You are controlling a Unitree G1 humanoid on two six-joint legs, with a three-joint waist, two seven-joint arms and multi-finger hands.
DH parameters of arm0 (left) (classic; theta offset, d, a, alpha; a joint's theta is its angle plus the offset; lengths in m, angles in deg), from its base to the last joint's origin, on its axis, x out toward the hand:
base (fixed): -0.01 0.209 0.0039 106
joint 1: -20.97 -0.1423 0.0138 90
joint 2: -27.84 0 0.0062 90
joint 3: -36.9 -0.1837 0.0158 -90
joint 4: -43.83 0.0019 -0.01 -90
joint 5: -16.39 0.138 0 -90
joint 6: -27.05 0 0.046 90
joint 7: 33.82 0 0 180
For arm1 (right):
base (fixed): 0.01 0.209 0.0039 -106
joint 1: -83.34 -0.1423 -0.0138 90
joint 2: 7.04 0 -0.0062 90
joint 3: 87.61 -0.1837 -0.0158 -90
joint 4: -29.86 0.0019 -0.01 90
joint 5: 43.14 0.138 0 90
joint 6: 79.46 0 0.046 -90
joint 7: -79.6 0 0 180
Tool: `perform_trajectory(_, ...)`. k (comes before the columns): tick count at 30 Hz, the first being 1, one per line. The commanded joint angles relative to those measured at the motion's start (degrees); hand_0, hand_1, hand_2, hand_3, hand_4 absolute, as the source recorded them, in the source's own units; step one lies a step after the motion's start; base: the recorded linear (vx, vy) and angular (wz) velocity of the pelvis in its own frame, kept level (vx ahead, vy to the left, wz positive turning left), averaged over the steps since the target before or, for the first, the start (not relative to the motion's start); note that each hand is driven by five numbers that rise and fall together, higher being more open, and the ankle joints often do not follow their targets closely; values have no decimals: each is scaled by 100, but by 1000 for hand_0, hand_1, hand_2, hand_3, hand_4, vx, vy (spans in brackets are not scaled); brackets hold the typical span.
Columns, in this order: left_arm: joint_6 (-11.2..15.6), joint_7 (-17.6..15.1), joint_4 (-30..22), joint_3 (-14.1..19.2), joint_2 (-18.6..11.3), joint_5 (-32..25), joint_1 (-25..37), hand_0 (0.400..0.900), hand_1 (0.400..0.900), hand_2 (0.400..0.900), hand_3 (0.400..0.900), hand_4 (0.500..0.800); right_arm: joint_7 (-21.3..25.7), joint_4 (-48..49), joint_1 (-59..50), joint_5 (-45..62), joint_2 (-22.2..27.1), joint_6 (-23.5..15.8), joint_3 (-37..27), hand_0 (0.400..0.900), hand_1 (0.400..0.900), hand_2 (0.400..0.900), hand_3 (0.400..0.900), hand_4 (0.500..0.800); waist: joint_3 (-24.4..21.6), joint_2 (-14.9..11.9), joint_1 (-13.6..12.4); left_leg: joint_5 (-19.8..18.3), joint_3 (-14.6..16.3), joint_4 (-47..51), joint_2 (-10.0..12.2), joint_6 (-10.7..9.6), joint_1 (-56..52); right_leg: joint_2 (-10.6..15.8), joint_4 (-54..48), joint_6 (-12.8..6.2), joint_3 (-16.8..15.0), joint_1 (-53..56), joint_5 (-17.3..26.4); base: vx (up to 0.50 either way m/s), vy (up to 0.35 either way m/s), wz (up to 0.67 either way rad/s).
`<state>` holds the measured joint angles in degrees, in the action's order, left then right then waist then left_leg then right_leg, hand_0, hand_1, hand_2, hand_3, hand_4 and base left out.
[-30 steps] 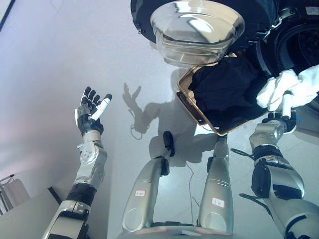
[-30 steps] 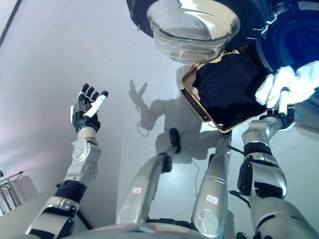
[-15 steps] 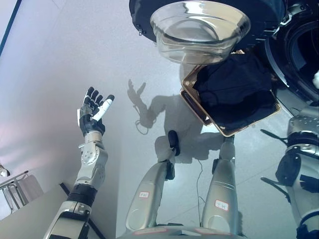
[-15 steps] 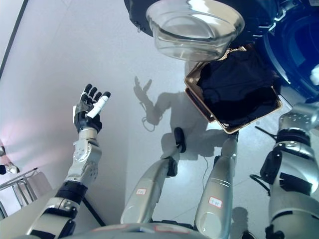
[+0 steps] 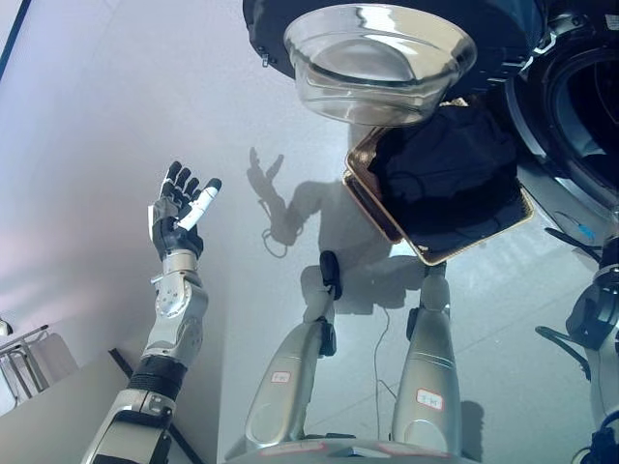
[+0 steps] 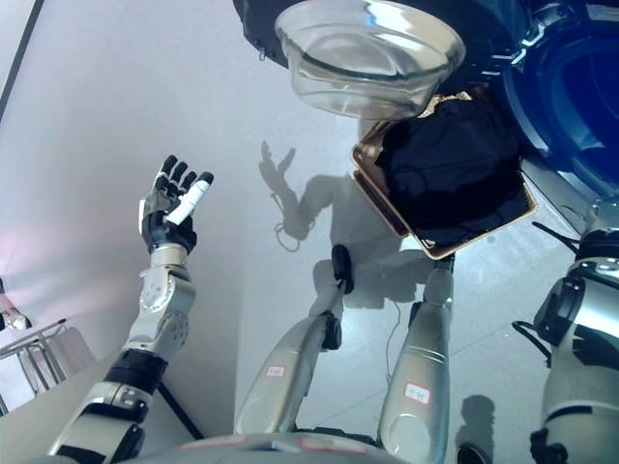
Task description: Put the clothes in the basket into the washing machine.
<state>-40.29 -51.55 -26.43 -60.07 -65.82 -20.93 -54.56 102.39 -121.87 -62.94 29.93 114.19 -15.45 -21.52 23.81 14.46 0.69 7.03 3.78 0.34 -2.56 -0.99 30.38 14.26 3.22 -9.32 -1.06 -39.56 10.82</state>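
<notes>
A tan rectangular basket (image 5: pixel 382 217) lies on the floor under the washing machine's open door, and black clothes (image 5: pixel 445 174) fill it. The door's round glass bowl (image 5: pixel 377 58) hangs over the basket's far end. The dark drum opening (image 5: pixel 580 97) shows at the upper right. My left hand (image 5: pixel 179 213) is raised at the left, open and holding nothing, far from the basket. Only the forearm (image 6: pixel 580 319) of my right arm shows, at the right edge; its hand is out of the picture. No white garment is in sight.
Grey floor spreads to the left of the basket. A wire rack (image 5: pixel 19 358) and a pale surface edge (image 5: pixel 58 406) stand at the lower left, close to my left arm.
My right hand, which held a white garment over the basket's right side, has gone off to the right and out of view with it. The left hand has stayed in place.
</notes>
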Motion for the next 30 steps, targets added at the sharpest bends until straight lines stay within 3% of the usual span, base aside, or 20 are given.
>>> perform_trajectory(1, 434, -67, -305, 173, -102, -46, -214, 900, 900, 900, 900, 800, -147, 38, 586, -300, 470, -401, 555, 900, 900, 900, 900, 800, -929, 16, 68, -602, -351, -321, 550, -664, -353, -18, 784, 42, -163, -107, -474, 0, 0, 0)
perform_trajectory(10, 445, -199, -557, 268, -178, 102, -184, 900, 900, 900, 900, 800, 39, 5, 901, -978, -40, -168, 729, 900, 900, 900, 900, 800, -879, -37, 47, -664, -356, -455, 512, -628, -319, 39, 692, 29, -132, -1, -358, -21, 10, 0)
perform_trajectory(16, 499, -235, -576, 286, -339, 331, 87, 900, 900, 900, 900, 800, 521, 198, 1448, -3668, -236, 620, 1882, 900, 900, 900, 900, 800, -641, -192, 95, -816, -366, -885, 454, -570, -166, 113, 646, 30, -110, 121, -255, -78, 22, 2)
perform_trajectory(19, 550, -329, -501, 320, -334, 419, 217, 900, 900, 900, 900, 800, 861, 563, 1712, -4710, -448, 794, 2233, 900, 900, 900, 900, 800, -518, -288, 147, -884, -406, -1108, 446, -524, -63, 136, 652, 43, -101, 165, -211, -84, 33, 2)
perform_trajectory(27, 597, -391, -354, 446, -236, 511, 285, 900, 900, 900, 900, 800, 998, 961, 2052, -5996, -949, 1156, 2681, 900, 900, 900, 900, 800, -345, -567, 209, -995, -444, -1491, 383, -444, 72, 161, 616, 66, -76, 299, -92, -45, 31, -2)
perform_trajectory(30, 561, -381, -16, 519, -273, 529, 338, 900, 900, 900, 900, 800, 986, 859, 2167, -6729, -1142, 1434, 3073, 900, 900, 900, 900, 800, -321, -724, 195, -1099, -443, -1635, 406, -439, -42, 121, 629, 72, -54, 518, -113, -10, 28, -6)
